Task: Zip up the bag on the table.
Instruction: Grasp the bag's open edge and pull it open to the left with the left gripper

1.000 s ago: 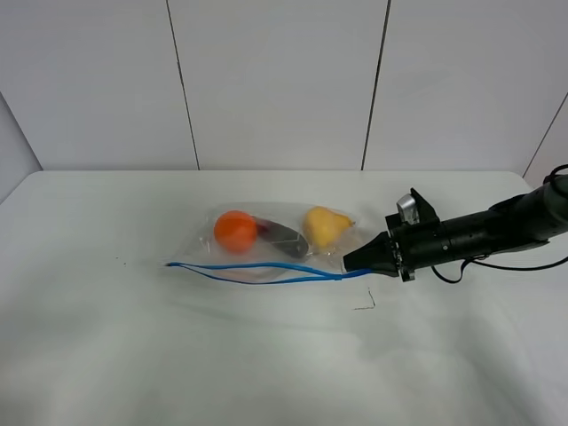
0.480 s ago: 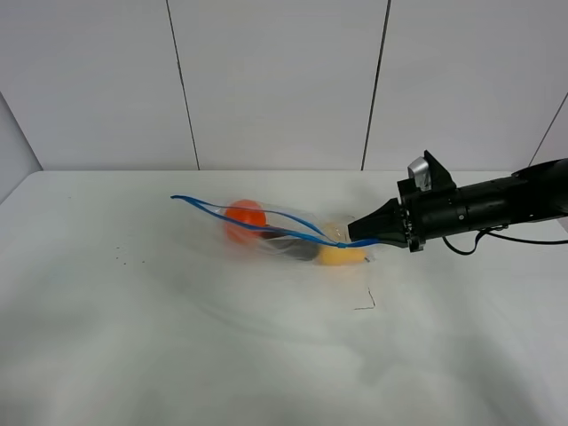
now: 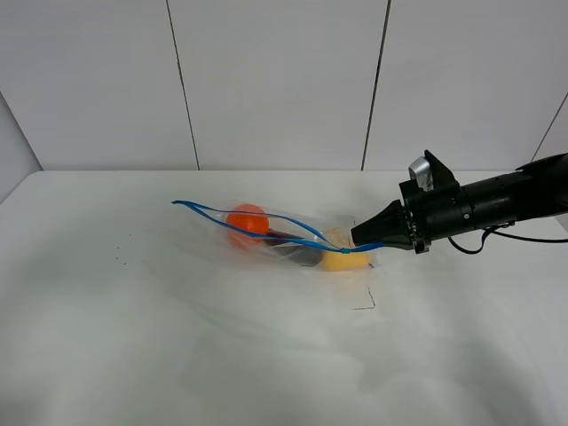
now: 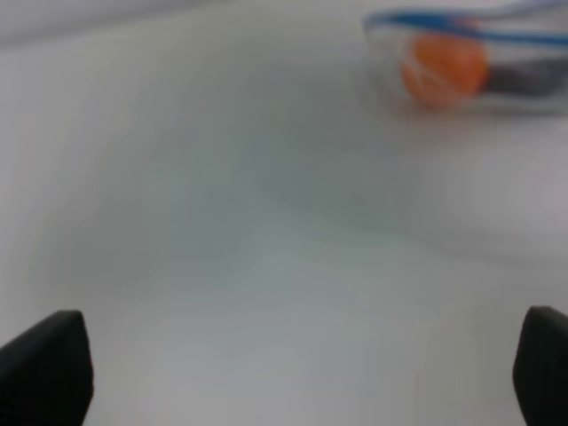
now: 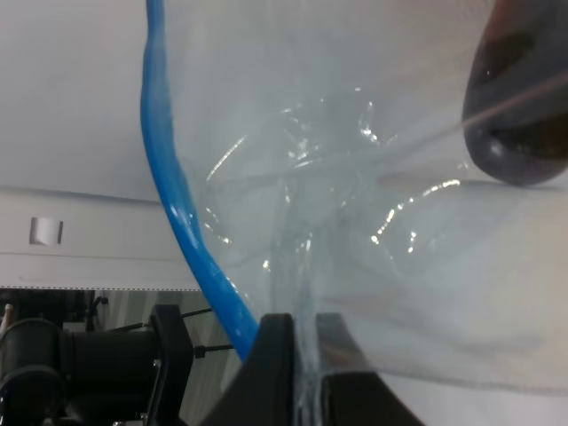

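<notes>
clear crinkly plastic makes up the bag (image 3: pixel 284 232), which is found about midway between the left and right of the white tabletop (image 3: pixel 177 346), toward its far half. its blue zipper strip (image 3: pixel 266 233) is seen as two lines, parted along the middle and joined at the right end. through the plastic an orange fruit (image 3: pixel 247 220), a dark purple fruit (image 3: pixel 297 253) and a yellow fruit (image 3: pixel 342 259) are seen, in that order from left to right. the right end of the bag is pinched by the right tool (image 3: pixel 362 238), whose black fingers are pressed together on the film just beside the zipper strip; in the right wrist view the plastic is seen gathered into folds between them. the pinched end is held above the tabletop, while it cannot be told whether the fruit-filled part touches the surface. the left tool (image 4: pixel 293 368) is spread wide, its two dark fingertips (image 4: pixel 44 364) far apart with bare tabletop between them, and the bag is seen well ahead of it, blurred. a thin dark mark (image 3: pixel 366 302) lies on the tabletop near the bag's right end.
</notes>
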Available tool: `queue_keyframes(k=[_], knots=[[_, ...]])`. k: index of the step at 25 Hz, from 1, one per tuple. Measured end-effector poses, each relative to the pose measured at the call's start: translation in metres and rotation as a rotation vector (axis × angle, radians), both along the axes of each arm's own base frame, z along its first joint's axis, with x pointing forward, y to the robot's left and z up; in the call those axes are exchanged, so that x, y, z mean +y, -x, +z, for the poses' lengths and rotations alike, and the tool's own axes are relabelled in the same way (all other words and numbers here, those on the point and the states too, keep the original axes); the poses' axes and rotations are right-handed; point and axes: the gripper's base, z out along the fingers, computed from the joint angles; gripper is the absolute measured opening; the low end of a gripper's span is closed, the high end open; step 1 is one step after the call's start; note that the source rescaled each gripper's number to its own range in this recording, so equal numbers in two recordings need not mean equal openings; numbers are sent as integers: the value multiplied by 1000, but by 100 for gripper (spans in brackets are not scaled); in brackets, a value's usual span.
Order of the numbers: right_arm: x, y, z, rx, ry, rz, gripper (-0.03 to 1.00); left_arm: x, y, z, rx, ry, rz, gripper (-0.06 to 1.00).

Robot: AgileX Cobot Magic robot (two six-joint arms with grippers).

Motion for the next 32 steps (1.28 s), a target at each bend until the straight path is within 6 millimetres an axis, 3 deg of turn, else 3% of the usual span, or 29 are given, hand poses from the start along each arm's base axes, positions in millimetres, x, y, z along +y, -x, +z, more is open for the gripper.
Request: queue_keyframes(k=[5, 9, 15, 21, 28, 32], knots=[[0, 0, 0, 3, 1, 0, 0, 0, -45, 34, -10, -84, -61, 94], [0, 0, 0, 3, 3, -1, 0, -10, -65, 51, -32, -105, -180, 94], [0, 0, 0, 3, 4, -3, 0, -23, -81, 52, -39, -180, -306, 93], [0, 0, -1, 9, 6, -8, 0, -47, -99, 41, -17, -364, -467, 93], [0, -1, -1, 32, 6, -23, 0, -101, -118, 20, -29, -636, -631, 92], [0, -1, -1, 35, 6, -25, 0, -154, -113, 6, -118, -768, -740, 92]])
